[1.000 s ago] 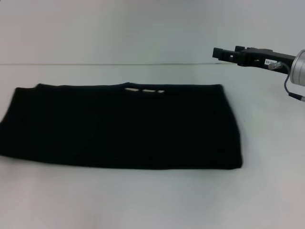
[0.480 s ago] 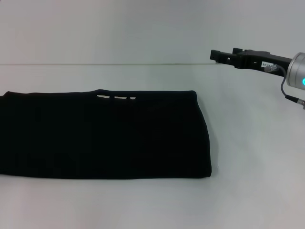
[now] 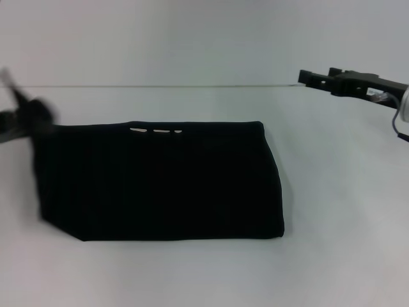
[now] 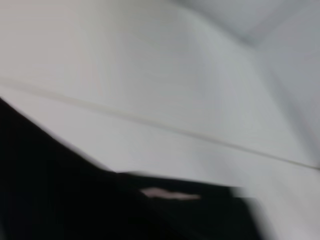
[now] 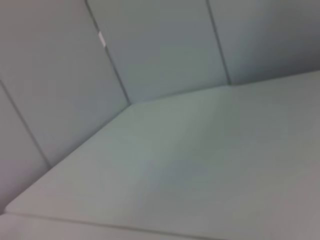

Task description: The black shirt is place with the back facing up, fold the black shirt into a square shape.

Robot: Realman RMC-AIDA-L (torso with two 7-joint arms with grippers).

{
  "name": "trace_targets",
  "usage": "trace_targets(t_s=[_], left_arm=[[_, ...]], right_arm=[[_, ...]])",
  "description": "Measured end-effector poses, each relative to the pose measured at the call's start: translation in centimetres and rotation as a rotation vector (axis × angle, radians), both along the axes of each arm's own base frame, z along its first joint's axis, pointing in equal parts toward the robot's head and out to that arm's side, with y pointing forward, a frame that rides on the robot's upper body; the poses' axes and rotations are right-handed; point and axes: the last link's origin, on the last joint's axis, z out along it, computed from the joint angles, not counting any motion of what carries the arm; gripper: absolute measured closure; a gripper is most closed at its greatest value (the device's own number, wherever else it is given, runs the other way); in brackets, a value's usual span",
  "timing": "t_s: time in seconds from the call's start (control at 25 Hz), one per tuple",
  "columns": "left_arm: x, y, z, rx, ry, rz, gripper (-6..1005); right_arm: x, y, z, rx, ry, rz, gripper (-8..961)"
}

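Note:
The black shirt [image 3: 166, 185] lies folded into a wide band on the white table, with small cream marks [image 3: 156, 132] showing at its far edge. Its left end is raised and slants up toward my left gripper [image 3: 25, 118], which is blurred at the left border and appears shut on that end. In the left wrist view the shirt [image 4: 60, 200] fills the lower part, with a cream mark [image 4: 170, 194] on it. My right gripper [image 3: 310, 77] hovers at the upper right, well off the shirt. The right wrist view holds only table and wall.
The white table [image 3: 192, 275] runs back to a far edge [image 3: 192, 85] below a pale wall. Bare table surface lies to the right of the shirt and in front of it.
The shirt first slid left. Its left end has now come up and inward with my left gripper, which has entered at the left. The right gripper drew back to the right.

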Motion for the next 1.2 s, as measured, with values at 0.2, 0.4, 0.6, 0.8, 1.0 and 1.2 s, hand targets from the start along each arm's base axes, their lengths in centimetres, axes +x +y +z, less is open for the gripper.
trace_targets(t_s=[0.2,0.4,0.6,0.8,1.0,1.2], left_arm=[[8.4,3.5,-6.9,-0.176,-0.185,-0.178,972],[13.5,3.6,-15.5,-0.250,-0.299,-0.238,961],[13.1,0.8,-21.7,-0.226,-0.430,-0.200,948],[11.7,-1.5,-23.5,-0.102,-0.538,-0.194,906],[12.8,-2.7,-23.2,-0.125,-0.633,-0.254,753],[12.2,-2.3,-21.2,-0.092,-0.634,-0.303,648]], right_arm=[[1.7,-0.5,1.7,0.046,0.011,-0.018,26],[3.6,-1.2,3.6,0.068,0.000,-0.037,26],[4.7,-1.7,4.8,0.083,-0.004,-0.048,26],[4.8,-1.8,4.9,0.083,-0.011,-0.041,26],[4.8,-2.0,4.1,0.045,-0.024,-0.048,25],[4.6,-2.2,3.7,-0.054,-0.017,-0.083,25]])
